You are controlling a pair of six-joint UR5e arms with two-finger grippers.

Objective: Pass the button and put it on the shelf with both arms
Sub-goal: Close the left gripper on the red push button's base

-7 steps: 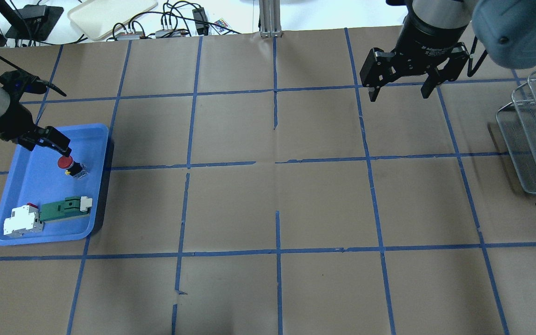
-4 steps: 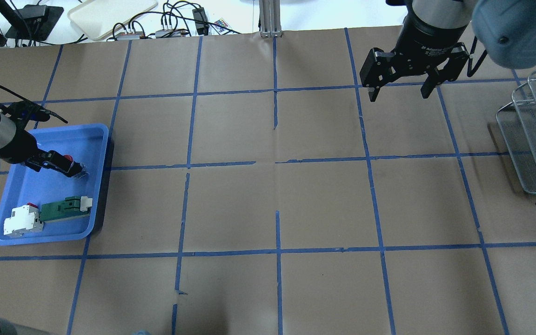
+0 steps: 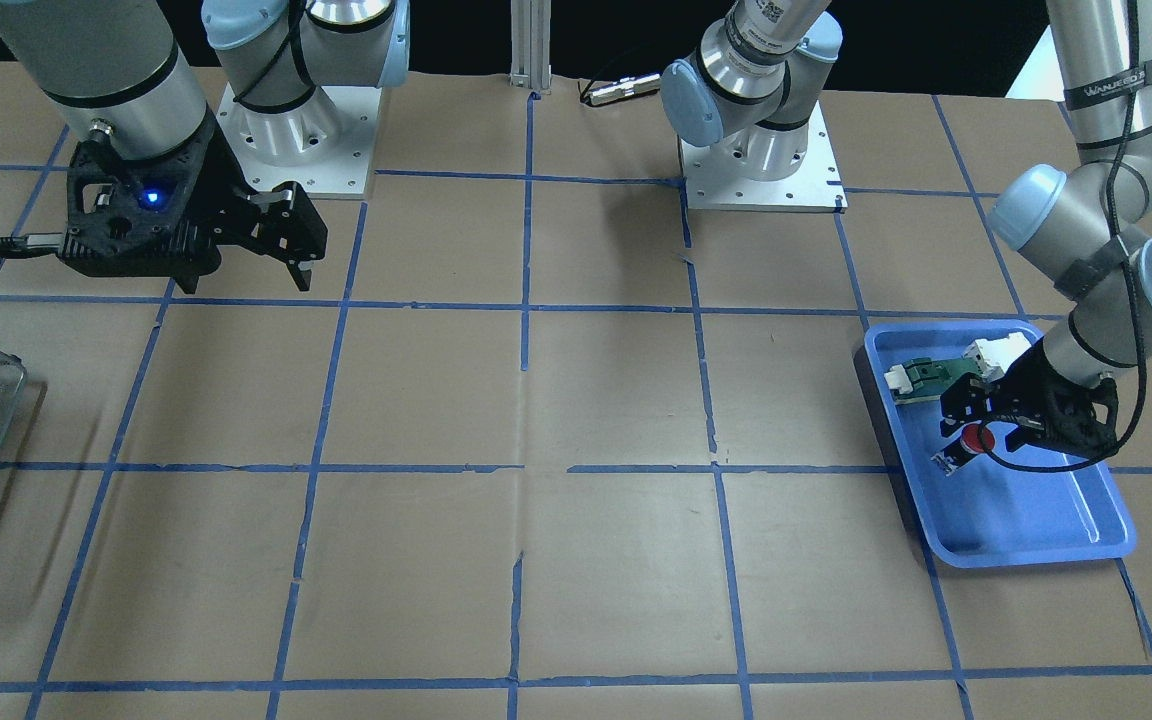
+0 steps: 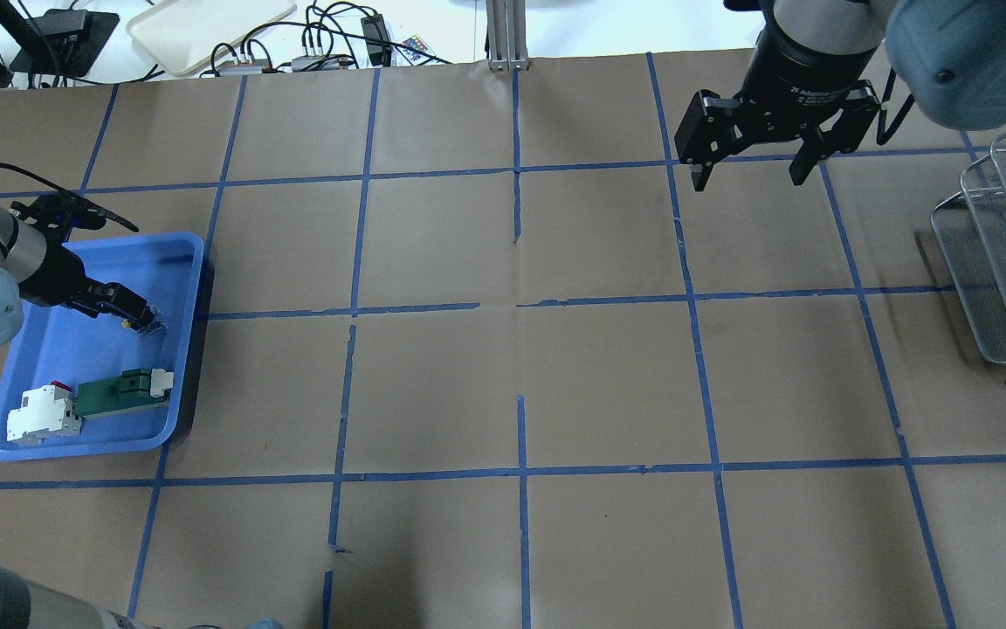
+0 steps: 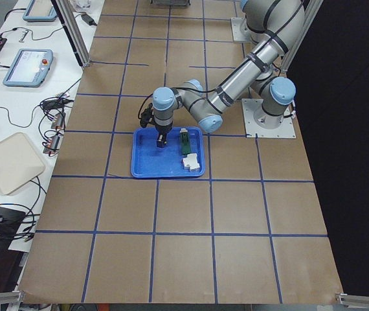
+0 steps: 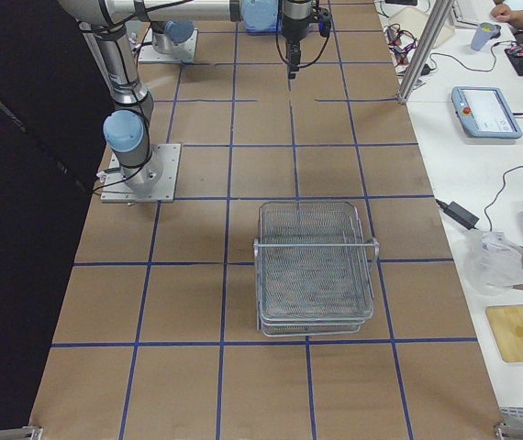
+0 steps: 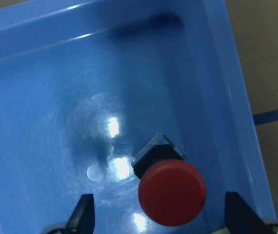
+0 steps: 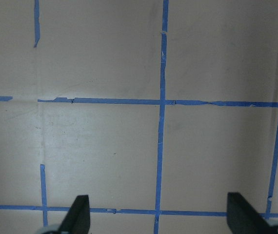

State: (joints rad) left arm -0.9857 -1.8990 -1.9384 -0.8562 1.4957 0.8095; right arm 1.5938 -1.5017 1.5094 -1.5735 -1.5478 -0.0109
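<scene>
Reaching end effector: the left end effector [image 7: 161, 214], black and two-fingered, hangs low inside a shallow blue plastic tray [image 4: 75, 349]. Its fingers stand wide apart, one to each side of the button, and do not touch it.
Button: a small push-button [image 7: 172, 192] with a round red mushroom cap, a black cylindrical body and a pale block at its base. It stands upright on the tray floor, close to one tray wall, between the spread fingers.
Handling: probably light, rigid plastic. The domed cap looks smooth and may slip. The black body just under the cap seems the safer place to pinch, and it leaves the base free for the second arm.
Waiting end effector: the right end effector [image 4: 747, 176] hovers above the tabletop [image 4: 433, 384], fingers apart, holding nothing.
Shelf: a silvery wire-mesh shelf [image 6: 317, 266] of thin rods, at the opposite end from the tray.
Surface: matte brown paper gridded with blue tape.
Tray neighbours: a flat green-and-white part [image 4: 123, 390] and a white block with a red tab [image 4: 42, 415], side by side, apart from the button.
</scene>
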